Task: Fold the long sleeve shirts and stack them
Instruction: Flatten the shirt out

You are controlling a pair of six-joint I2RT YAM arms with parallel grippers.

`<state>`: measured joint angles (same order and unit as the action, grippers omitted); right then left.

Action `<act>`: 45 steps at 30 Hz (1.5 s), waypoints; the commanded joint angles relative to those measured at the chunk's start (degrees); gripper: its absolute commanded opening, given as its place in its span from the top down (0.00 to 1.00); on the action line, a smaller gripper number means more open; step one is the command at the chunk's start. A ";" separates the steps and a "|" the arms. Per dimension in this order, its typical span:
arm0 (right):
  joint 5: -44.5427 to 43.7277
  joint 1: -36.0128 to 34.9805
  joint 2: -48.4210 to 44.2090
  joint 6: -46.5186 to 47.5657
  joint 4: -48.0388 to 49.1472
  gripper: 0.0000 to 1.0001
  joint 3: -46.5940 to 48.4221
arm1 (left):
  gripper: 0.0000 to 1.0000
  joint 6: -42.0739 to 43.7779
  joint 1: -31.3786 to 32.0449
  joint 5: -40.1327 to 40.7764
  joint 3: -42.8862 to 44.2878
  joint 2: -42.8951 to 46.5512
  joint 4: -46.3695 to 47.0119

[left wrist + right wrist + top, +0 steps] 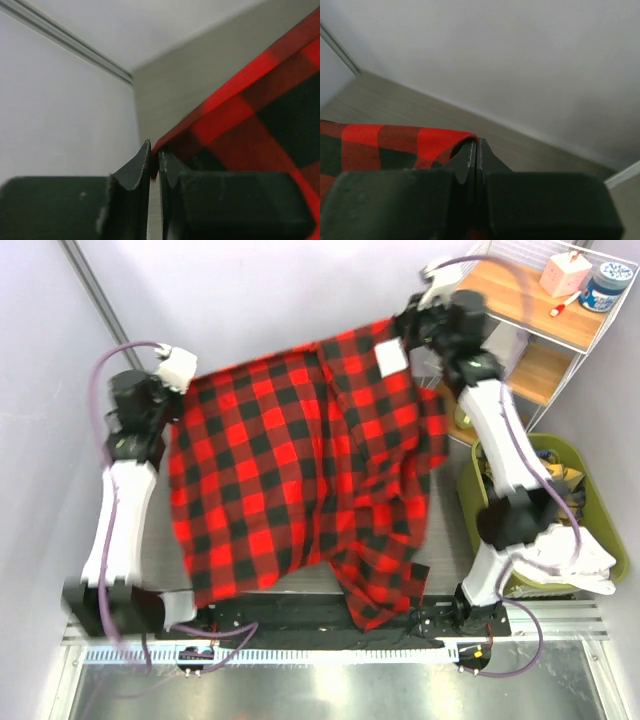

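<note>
left hand (155, 161) pinching shirt (290, 470) top edge | right hand (476, 150) clamped on opposite corner | shirt hangs spread between them, above surface (395, 95) | step: spreading | next: likely lower evenly, lay flat before folding

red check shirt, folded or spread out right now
Spread out, not folded: the shirt is held wide open between the left gripper and right gripper, each pinching a top edge.
</note>
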<state>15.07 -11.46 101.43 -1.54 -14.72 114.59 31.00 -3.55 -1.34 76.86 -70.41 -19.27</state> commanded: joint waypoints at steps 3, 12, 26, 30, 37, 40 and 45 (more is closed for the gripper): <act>-6.71 -1.80 23.65 7.95 1.03 0.37 14.93 | 0.67 1.09 -1.54 7.04 8.27 -24.73 10.48; -10.95 -1.46 23.40 19.47 -14.81 0.00 15.97 | 0.40 -8.50 -1.90 2.36 32.15 -41.57 -17.10; 4.35 -1.37 8.70 16.22 -35.90 0.40 -14.80 | 0.36 -4.03 1.27 -12.57 -3.18 -27.32 -39.45; 5.41 -1.37 7.38 14.64 -33.98 0.46 -22.55 | 0.38 -0.17 -0.39 -6.66 -8.29 -28.46 -36.64; 6.02 -1.37 8.00 14.64 -31.34 0.51 -31.69 | 0.42 2.74 -3.74 -0.24 -6.73 -34.61 -35.40; 7.34 -1.37 7.91 14.55 -30.54 0.52 -36.35 | 0.42 3.80 -4.27 0.81 -6.81 -35.49 -34.79; 9.89 -1.37 4.58 13.67 -29.93 0.55 -44.09 | 0.42 5.20 -4.71 2.40 -7.16 -34.88 -35.39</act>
<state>21.93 -12.88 110.50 12.99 -45.67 74.54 33.61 -7.64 -1.32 68.34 -105.89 -54.85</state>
